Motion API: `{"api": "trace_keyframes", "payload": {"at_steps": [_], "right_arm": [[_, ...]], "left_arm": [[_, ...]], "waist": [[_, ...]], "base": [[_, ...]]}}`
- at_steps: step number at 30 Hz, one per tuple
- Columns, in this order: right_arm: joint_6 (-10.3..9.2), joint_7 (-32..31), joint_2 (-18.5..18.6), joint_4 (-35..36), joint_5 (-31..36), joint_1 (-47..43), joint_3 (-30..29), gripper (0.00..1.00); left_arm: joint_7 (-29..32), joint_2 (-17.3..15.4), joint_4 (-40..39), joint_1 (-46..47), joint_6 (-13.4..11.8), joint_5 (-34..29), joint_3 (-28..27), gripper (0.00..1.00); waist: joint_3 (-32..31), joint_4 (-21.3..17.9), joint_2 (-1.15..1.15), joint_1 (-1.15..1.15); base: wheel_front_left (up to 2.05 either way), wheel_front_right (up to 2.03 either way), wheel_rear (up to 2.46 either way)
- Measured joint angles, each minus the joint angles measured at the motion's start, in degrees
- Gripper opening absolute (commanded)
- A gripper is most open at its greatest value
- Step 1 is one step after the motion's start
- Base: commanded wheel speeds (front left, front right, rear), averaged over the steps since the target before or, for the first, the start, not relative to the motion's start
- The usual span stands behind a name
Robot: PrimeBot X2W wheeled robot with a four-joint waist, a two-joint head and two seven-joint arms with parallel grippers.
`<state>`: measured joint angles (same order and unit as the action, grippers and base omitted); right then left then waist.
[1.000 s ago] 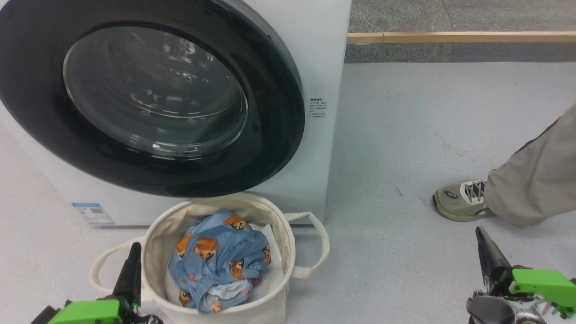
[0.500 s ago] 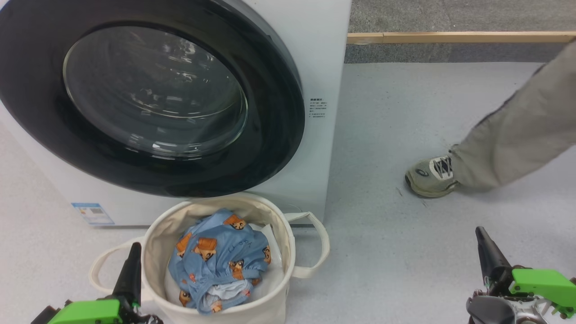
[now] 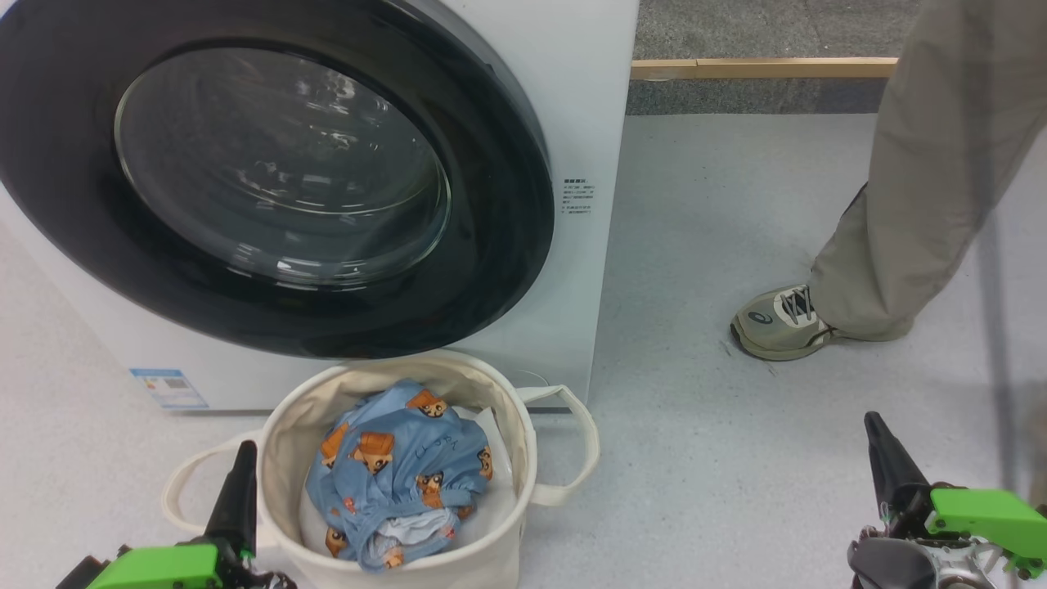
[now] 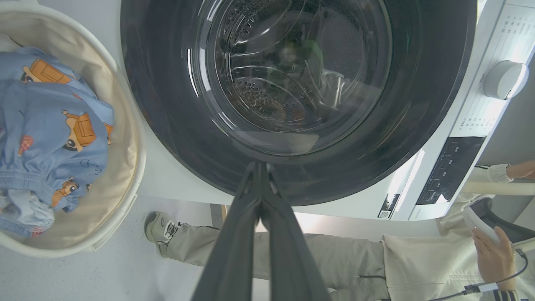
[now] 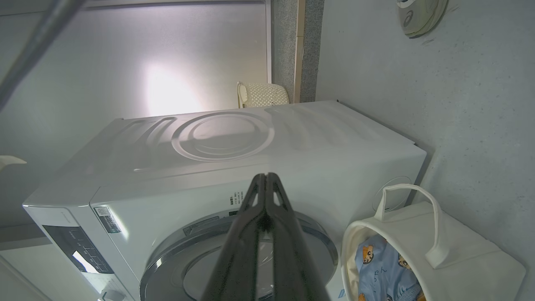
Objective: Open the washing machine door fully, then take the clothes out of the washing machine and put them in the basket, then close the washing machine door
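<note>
My left gripper (image 3: 243, 450) and right gripper (image 3: 876, 429) are staying pinched shut, empty. Light blue bear-print clothes (image 3: 401, 466) are lying in the round cream canvas basket (image 3: 282, 421), just before the white washing machine (image 3: 590, 123). Its black-rimmed round glass door (image 3: 507, 213) is sitting closed. Only a person's shoe (image 3: 773, 323) is shifting, so the task is looking not yet started.

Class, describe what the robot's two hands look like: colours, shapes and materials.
The left hand and right hand each have long, dark, tapering fingers rising from a bright green housing; silvery metal sits under the right one's.
</note>
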<state>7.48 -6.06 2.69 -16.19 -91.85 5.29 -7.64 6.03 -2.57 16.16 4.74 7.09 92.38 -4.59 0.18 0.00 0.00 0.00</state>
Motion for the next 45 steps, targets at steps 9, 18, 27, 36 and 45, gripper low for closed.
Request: {"api": "trace_keyframes", "payload": {"at_steps": [9, 18, 27, 36, 45], "right_arm": [[0.00, 0.0, 0.0, 0.0, 0.0, 0.0, 0.0, 0.00], [0.00, 0.0, 0.0, 0.0, 0.0, 0.0, 0.0, 0.00], [0.00, 0.0, 0.0, 0.0, 0.0, 0.0, 0.0, 0.00], [0.00, 0.0, 0.0, 0.0, 0.0, 0.0, 0.0, 0.00], [0.00, 0.0, 0.0, 0.0, 0.0, 0.0, 0.0, 0.00]], "left_arm": [[0.0, 0.0, 0.0, 0.0, 0.0, 0.0, 0.0, 0.00], [0.0, 0.0, 0.0, 0.0, 0.0, 0.0, 0.0, 0.00], [0.0, 0.0, 0.0, 0.0, 0.0, 0.0, 0.0, 0.00], [0.0, 0.0, 0.0, 0.0, 0.0, 0.0, 0.0, 0.00], [0.0, 0.0, 0.0, 0.0, 0.0, 0.0, 0.0, 0.00]], "waist": [[0.0, 0.0, 0.00, 0.00], [0.0, 0.0, 0.00, 0.00], [0.0, 0.0, 0.00, 0.00], [0.0, 0.0, 0.00, 0.00], [0.0, 0.0, 0.00, 0.00]], "base": [[0.00, 0.00, 0.00], [0.00, 0.00, 0.00], [0.00, 0.00, 0.00], [0.00, 0.00, 0.00], [0.00, 0.00, 0.00]]}}
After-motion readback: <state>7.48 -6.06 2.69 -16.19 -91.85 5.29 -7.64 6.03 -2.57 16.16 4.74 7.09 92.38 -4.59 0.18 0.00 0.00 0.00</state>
